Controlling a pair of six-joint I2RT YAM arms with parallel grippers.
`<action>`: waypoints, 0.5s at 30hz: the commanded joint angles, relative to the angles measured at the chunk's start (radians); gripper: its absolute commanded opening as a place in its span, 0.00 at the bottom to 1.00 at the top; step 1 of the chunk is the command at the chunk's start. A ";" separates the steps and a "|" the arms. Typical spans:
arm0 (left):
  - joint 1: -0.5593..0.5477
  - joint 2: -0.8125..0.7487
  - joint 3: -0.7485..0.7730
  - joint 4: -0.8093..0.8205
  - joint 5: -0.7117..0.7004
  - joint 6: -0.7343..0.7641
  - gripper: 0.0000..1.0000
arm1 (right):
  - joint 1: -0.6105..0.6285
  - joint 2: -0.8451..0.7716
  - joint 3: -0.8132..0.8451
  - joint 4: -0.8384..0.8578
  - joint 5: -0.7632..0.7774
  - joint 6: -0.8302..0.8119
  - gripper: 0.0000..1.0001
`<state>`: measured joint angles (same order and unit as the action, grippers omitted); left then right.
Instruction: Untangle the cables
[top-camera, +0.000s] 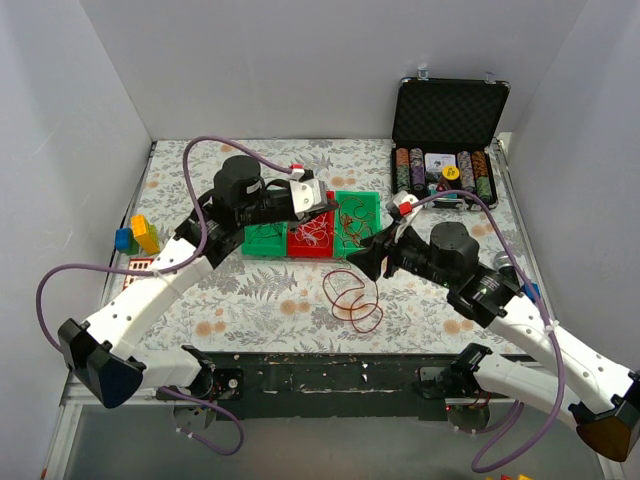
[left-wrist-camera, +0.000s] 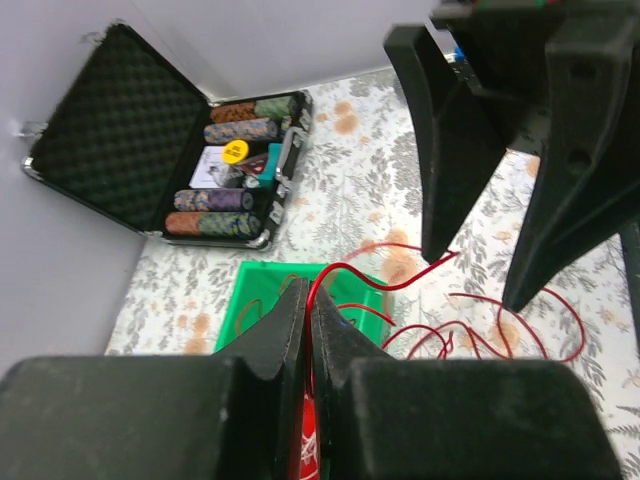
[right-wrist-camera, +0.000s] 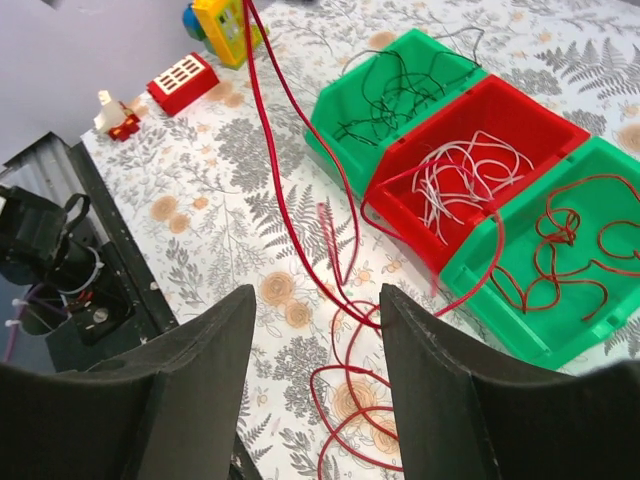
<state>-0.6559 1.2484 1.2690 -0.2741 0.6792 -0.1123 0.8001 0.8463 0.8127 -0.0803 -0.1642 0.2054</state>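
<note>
Floral tabletop (top-camera: 250, 290), white walls. I've got the left gripper (left-wrist-camera: 308, 292) clamped on the red cable (top-camera: 352, 298). The strand runs out from it toward the right gripper (right-wrist-camera: 317, 295), which has its jaws apart and holds nothing. Its slack loops lie on the tabletop on the near side of the bins (top-camera: 262, 240), just below the right gripper. I'd say the right arm is nearer.

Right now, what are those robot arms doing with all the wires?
The left arm's fingers are pinched shut on a red cable and hold one end of it up. The right arm's fingers are open and hold nothing. The rest of the red cable lies in loops on the table. Other cables sit in the green and red bins.
</note>
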 joint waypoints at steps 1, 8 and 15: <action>0.001 -0.037 0.055 0.030 -0.099 -0.006 0.00 | 0.005 -0.026 -0.052 0.047 0.077 0.002 0.64; 0.001 -0.041 0.161 0.041 -0.121 0.020 0.00 | 0.004 -0.003 -0.184 0.131 0.035 0.009 0.68; 0.001 -0.037 0.237 0.041 -0.109 0.000 0.00 | 0.004 0.094 -0.331 0.283 -0.011 0.035 0.70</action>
<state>-0.6556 1.2339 1.4433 -0.2428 0.5797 -0.1055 0.8001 0.9005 0.5243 0.0624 -0.1452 0.2184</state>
